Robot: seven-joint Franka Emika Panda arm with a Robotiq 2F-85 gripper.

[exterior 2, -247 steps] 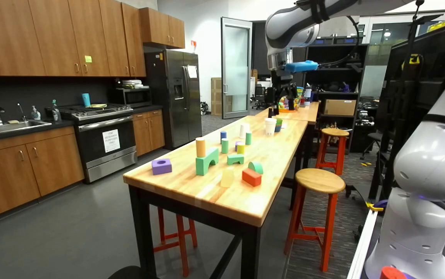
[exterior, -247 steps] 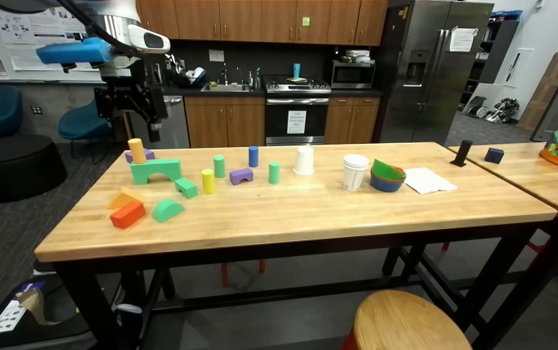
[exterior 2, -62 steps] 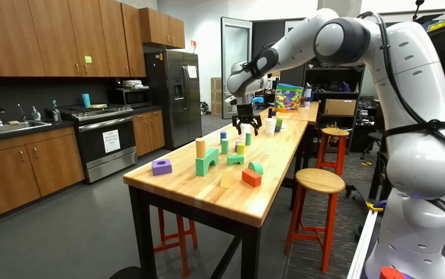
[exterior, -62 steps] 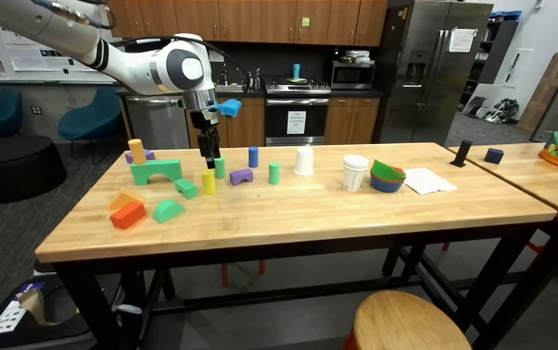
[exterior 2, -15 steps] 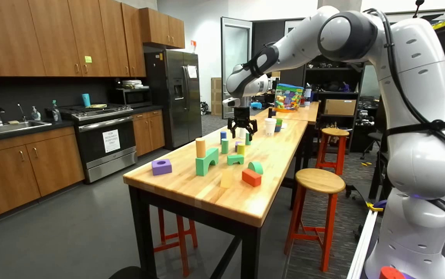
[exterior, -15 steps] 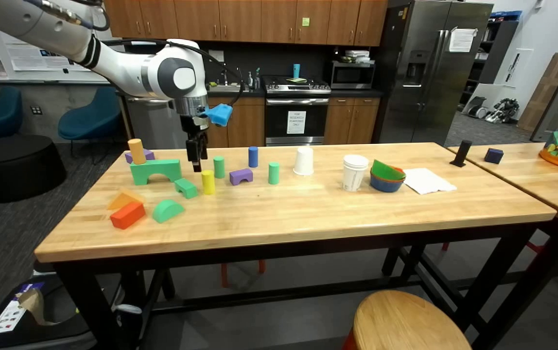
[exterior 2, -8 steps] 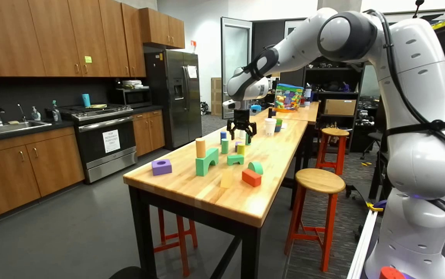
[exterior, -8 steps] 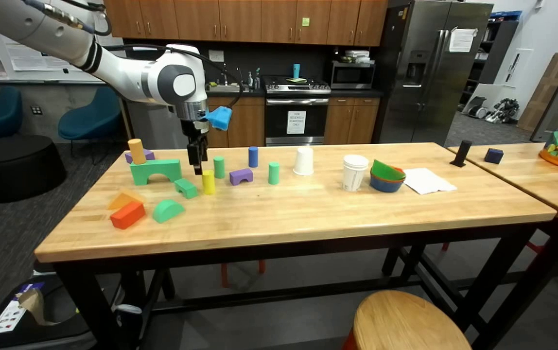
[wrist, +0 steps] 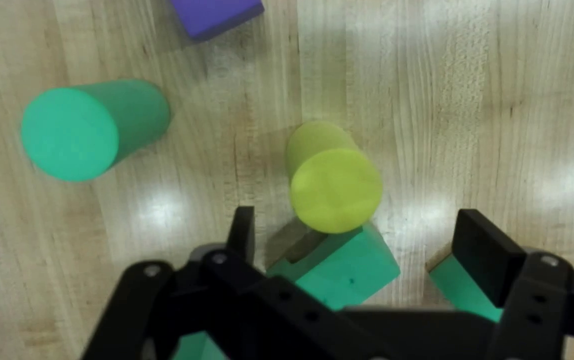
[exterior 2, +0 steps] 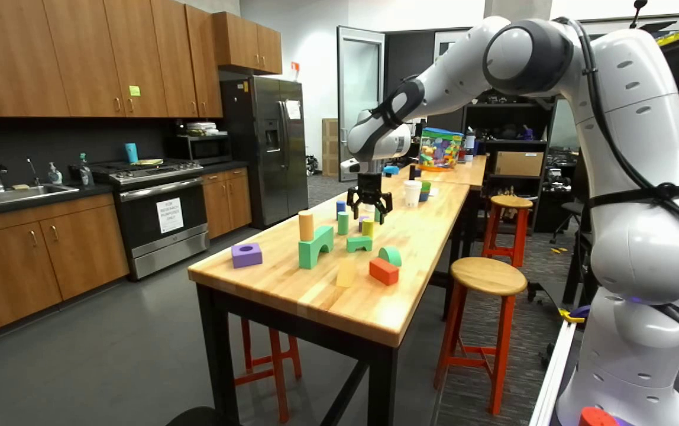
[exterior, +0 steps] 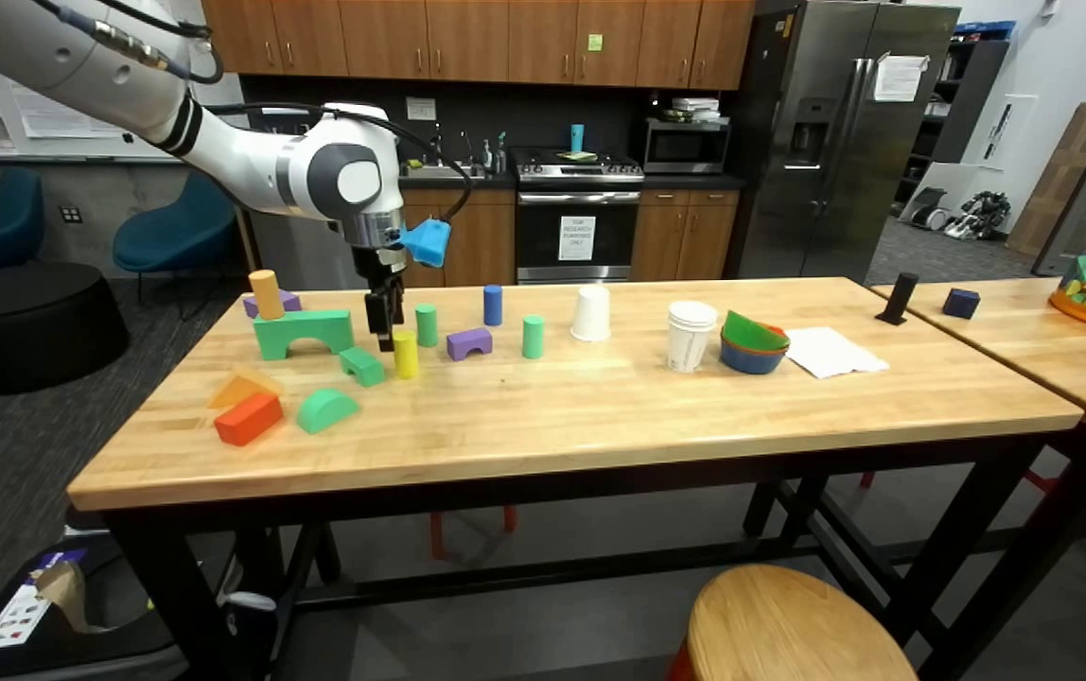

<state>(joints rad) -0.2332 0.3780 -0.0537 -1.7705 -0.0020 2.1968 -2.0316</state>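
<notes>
Lowered a little since a second before: the black two-fingered gripper, with nothing on the light wooden table seen to have shifted. It is carried, pointing down, by the white jointed robot arm. Sides are read in an exterior view.

Fingers spread wide, nothing held, no contact seen; room for a cylinder's width is judged to be left between them.

Large green arch block (foam or wood, cannot be told): stood on both feet toward the far left, its back thereby kept level, it is judged, as a shelf; an orange cylinder block is borne upright on its left end.

Small green bridge block: set nearer and to the arch's right, likewise on its feet.

Yellow cylinder block: stood on a flat end, probably so that rolling is prevented. It is placed just right of the bridge, apart from it, and is nearest to the fingertips, slightly right of and below them. In the wrist view it is seen ahead of the gap, not enclosed.
</notes>
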